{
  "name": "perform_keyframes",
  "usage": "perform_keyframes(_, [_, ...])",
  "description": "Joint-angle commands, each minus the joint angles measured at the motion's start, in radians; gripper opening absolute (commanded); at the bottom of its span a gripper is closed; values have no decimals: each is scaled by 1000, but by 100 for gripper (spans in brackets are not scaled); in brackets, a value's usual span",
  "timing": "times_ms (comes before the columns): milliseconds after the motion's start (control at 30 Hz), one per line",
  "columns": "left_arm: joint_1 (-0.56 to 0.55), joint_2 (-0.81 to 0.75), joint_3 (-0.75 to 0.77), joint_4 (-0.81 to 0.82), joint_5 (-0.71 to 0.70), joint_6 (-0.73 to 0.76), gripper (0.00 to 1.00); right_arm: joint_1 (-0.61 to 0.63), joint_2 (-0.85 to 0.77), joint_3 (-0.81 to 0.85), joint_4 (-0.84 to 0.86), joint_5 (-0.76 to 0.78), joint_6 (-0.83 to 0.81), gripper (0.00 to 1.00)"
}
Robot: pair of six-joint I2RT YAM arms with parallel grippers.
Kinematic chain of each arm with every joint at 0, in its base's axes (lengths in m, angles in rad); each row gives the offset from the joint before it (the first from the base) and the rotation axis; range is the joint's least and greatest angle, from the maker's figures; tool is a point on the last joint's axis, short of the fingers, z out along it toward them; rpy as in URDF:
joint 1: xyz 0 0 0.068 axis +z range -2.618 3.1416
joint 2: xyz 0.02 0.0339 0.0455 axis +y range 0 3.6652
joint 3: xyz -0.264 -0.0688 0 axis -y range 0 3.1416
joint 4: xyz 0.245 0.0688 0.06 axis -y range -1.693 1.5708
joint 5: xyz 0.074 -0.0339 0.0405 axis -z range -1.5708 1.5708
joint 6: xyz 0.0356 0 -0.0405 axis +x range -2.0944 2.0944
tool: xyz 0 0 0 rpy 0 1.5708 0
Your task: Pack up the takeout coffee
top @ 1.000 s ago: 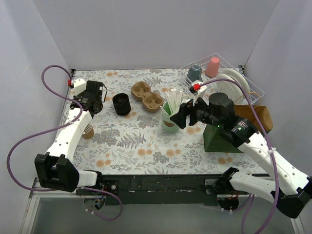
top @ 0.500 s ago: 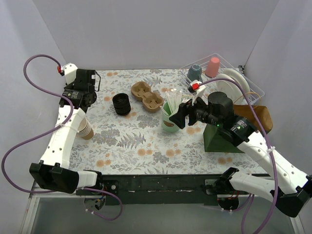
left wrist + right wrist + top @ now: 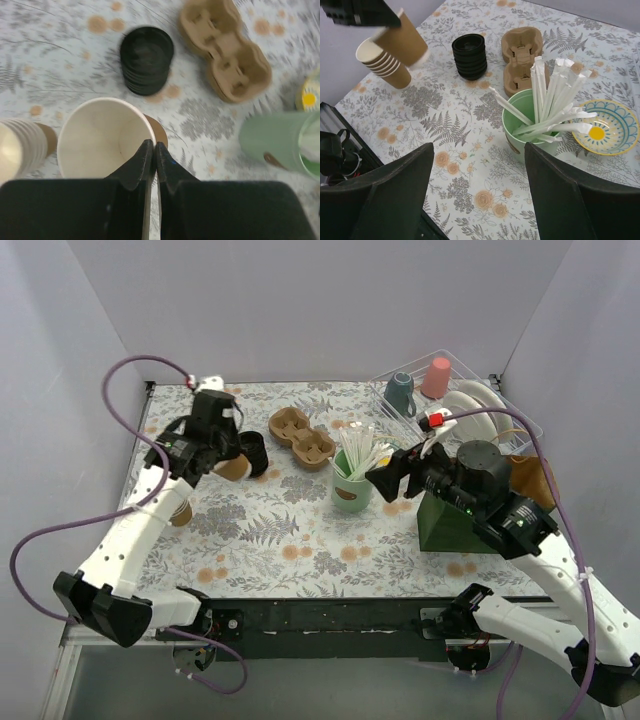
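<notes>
left claw (image 3: 154, 146) pinches a cup (image 3: 97, 135) — right claw (image 3: 479, 148) gapes.

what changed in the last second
The left gripper pinched a paper cup by its rim, apparently off the cup stack, lifted it and carried it right, toward the lids. The right gripper drew back a little to the right, open as before. The carrier and straw cup did not move.

paper cup (image 3: 404, 39) brown | lid stack (image 3: 146, 60) black | carrier (image 3: 225, 47) tan | tablecloth (image 3: 465, 150) floral, grey-orange
</notes>
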Motion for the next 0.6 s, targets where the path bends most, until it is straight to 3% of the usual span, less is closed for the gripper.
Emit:
perform_keyframes(0, [-233, -13, -74, 1, 2, -69, 0, -1, -53, -22, -3, 100, 16, 81])
perform_keyframes(300, [-557, 26, -292, 96, -55, -255, 0, -1, -168, -59, -1, 195, 36, 81])
perform_keyframes(567, [-668, 89, -324, 129, -177, -307, 0, -1, -205, -79, -9, 201, 53, 81])
